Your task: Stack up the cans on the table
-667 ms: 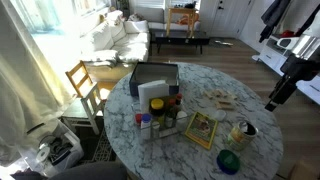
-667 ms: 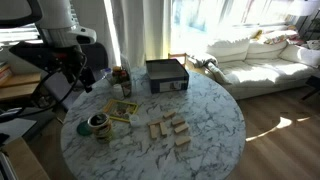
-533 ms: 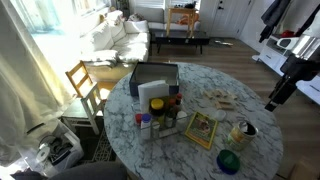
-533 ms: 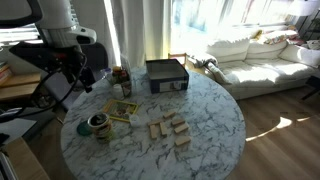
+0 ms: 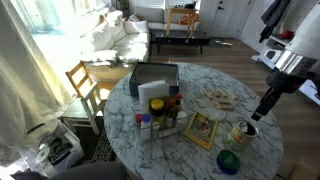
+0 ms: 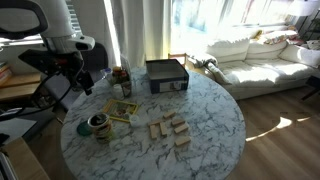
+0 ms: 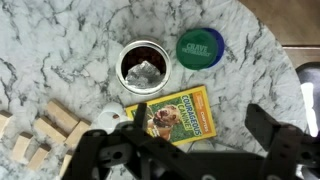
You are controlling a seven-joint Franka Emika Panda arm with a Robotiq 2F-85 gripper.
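One can (image 7: 144, 66) stands upright on the marble table (image 7: 60, 40), with a silvery rim and a dark open top. It also shows in both exterior views (image 5: 241, 131) (image 6: 98, 126), near the table edge. A round green-topped tin or lid (image 7: 200, 47) lies beside it and shows in an exterior view (image 5: 228, 160). My gripper (image 7: 185, 150) is open and empty. It hovers above the table edge, roughly over the can and beside a picture book. It shows in both exterior views (image 5: 262, 108) (image 6: 82, 80).
A green and yellow picture book (image 7: 178, 117) lies next to the can. Several wooden blocks (image 7: 40, 135) lie to one side. A black box (image 5: 153, 78) and condiment bottles (image 5: 160, 115) stand further in. A wooden chair (image 5: 88, 85) stands beside the table.
The arm has moved in and down towards the table edge, closer to the can. Nothing on the table has moved.
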